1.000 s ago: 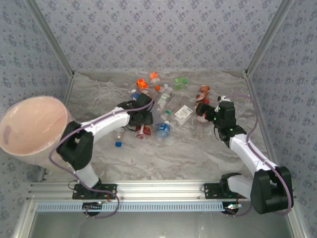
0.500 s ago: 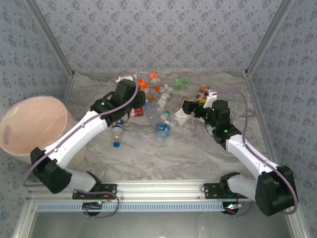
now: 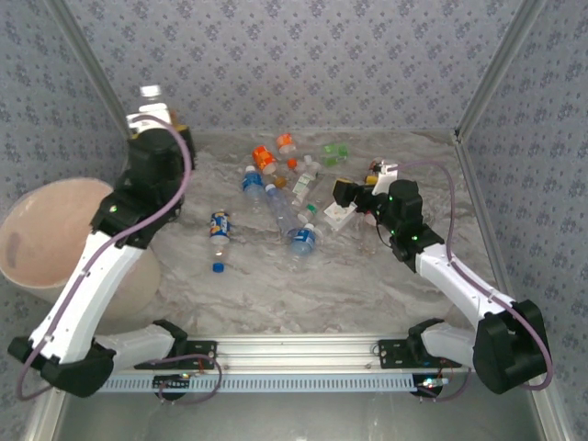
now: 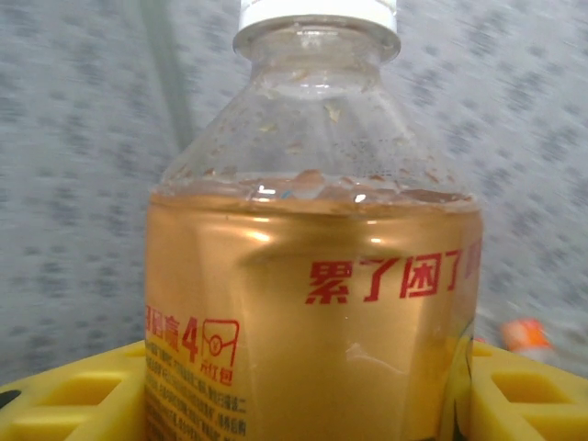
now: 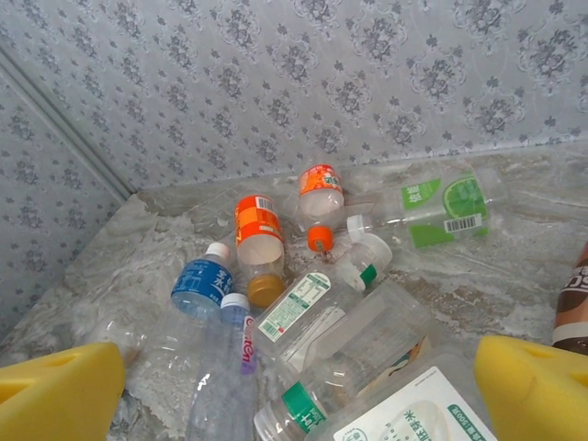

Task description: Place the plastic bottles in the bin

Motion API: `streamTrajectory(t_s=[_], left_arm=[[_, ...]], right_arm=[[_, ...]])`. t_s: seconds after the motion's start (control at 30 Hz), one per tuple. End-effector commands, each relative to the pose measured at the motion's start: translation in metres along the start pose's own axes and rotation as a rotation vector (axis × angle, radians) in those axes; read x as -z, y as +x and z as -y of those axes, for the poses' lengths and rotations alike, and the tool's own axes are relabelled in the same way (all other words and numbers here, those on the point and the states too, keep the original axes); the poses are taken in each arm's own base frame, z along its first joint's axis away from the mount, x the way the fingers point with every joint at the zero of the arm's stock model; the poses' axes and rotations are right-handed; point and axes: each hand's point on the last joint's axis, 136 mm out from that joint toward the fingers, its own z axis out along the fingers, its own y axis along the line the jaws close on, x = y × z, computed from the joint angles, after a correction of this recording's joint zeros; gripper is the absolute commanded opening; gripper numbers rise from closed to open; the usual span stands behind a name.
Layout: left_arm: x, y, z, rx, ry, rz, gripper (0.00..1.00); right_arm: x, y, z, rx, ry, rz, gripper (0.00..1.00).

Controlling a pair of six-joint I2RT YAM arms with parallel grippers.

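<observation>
One white-capped bottle (image 4: 312, 230) pinched in left claw (image 4: 308, 395), lifted from pile (image 3: 292, 197) toward bin (image 3: 46, 241); right claw (image 5: 294, 390) spread.

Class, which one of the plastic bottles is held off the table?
The white-capped clear bottle with a gold label, clamped in the left gripper; all the others lie on the marble table.

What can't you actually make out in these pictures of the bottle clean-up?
Held bottle, left wrist view: its base is cut off by the bottom edge, and the wall behind it is blurred.
Bin, top view: part of it is covered by the left arm.
Brown bottle, right wrist view: cut off by the right edge.
Bottle pile, top view: labels too small to read.
</observation>
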Motion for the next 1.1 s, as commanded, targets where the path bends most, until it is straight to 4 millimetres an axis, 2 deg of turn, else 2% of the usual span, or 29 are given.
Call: streamTrajectory(t_s=[0.0,0.17,0.23,0.33,0.57,0.63,0.73,0.83,1.07], left_arm=[[0.016,-0.018,-0.06,0.024,-0.166,0.039,0.55],[0.035,-0.019,-0.131,0.006,-0.453,0.048,0.55],[0.042,-0.017,-0.15,-0.001,-0.524,0.043,0.55],[0.046,-0.001,-0.175,0.006,-0.607,-0.001,0.55],[0.027,0.06,-0.216,0.185,-0.635,-0.157,0.55],[0.02,0.077,-0.222,0.256,-0.617,-0.204,0.55],[0.004,0.104,-0.212,0.375,-0.51,-0.288,0.55],[-0.006,0.126,-0.207,0.404,-0.493,-0.342,0.55],[-0.026,0.143,-0.193,0.469,-0.425,-0.386,0.55]], right_arm=[[0.003,-0.014,0.0,0.03,0.035,0.032,1.0],[0.0,-0.019,-0.001,0.037,0.042,0.038,1.0],[-0.001,-0.021,-0.001,0.047,0.043,0.034,1.0],[-0.004,-0.022,-0.001,0.054,0.048,0.029,1.0],[-0.012,-0.028,-0.009,0.072,0.025,0.017,1.0],[-0.012,-0.03,-0.012,0.087,0.023,0.014,1.0],[-0.012,-0.029,-0.013,0.094,0.027,0.013,1.0],[-0.012,-0.027,-0.012,0.095,0.032,0.009,1.0],[-0.015,-0.023,-0.013,0.102,0.037,-0.008,1.0]])
